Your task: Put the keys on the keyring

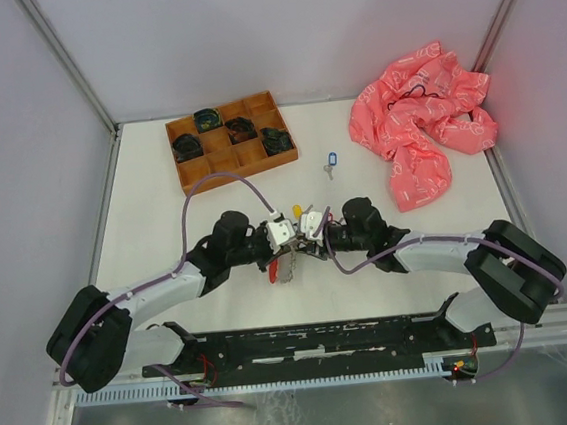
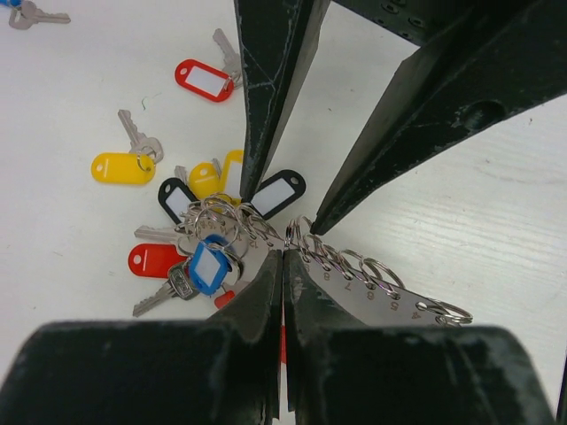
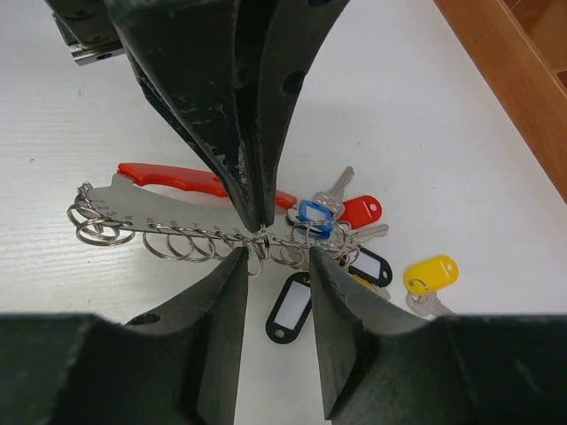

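From where I stand, mid-table, the left gripper [image 2: 283, 257] is clamped tight on the keyring [image 2: 372, 297], a silvery numbered strip strung with rings, with tagged keys [image 2: 205, 266] bunched at one end, while the right gripper [image 3: 276, 252], fingers apart, straddles one ring [image 3: 260, 243].

Your left arm [image 1: 161, 295], right arm [image 1: 438, 253]: both stretched inward, elbows low, wrists facing each other head-on. Your left end effector [image 2: 282, 264]: fingers pressed tight together. Your right end effector [image 3: 275, 266]: fingers apart, narrow gap between tips. Tips of both nearly meet.
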`<state>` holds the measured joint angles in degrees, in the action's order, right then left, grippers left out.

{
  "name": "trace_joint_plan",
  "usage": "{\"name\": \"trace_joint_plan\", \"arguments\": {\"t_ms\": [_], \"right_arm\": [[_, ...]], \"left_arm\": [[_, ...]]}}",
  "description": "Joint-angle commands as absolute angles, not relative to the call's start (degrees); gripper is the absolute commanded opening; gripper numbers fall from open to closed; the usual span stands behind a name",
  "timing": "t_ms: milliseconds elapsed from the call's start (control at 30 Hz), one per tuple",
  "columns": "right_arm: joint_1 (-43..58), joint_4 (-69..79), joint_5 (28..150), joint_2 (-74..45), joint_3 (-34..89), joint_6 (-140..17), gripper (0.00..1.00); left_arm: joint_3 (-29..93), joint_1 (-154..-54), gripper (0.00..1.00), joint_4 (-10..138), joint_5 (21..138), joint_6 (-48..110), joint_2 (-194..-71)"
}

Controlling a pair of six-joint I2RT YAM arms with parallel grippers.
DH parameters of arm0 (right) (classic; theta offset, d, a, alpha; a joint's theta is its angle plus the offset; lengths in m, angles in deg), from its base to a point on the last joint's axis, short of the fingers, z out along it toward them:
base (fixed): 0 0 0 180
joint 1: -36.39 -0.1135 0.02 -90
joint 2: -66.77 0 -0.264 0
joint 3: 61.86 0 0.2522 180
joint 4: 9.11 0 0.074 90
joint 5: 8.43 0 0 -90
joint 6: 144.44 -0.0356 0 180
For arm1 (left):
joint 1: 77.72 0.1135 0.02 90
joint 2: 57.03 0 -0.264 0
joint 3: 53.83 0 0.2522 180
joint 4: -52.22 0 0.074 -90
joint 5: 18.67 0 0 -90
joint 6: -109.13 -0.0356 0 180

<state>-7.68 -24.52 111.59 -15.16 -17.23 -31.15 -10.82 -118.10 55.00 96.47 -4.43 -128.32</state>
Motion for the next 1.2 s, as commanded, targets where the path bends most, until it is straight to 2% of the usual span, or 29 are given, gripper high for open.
{"name": "trace_joint_plan", "arguments": {"t_ms": [0, 800, 967, 1100, 1167], "right_arm": [[-7.1, -28.9, 113.7, -16.2, -17.4, -32.0, 0.42], [-6.9, -28.2, 116.7, -18.6, -15.2, -32.5, 0.25], [-6.9, -27.7, 116.7, -18.9, -14.7, -32.3, 0.17], [-6.9, -27.6, 116.3, -18.3, -15.0, -32.3, 0.02], [-6.9, -27.7, 115.7, -17.3, -15.3, -32.5, 0.01]], "left_arm": [[-10.9, -118.2, 0.03, 49.9, 97.8, -5.4, -127.1], [-10.2, -118.2, 0.03, 50.8, 101.2, -6.5, -129.1], [-11.1, -118.2, 0.03, 49.0, 102.2, -6.2, -128.7], [-12.4, -117.8, 0.03, 46.6, 102.7, -5.5, -128.2], [-13.8, -116.9, 0.07, 44.2, 103.8, -4.3, -127.9]]}}
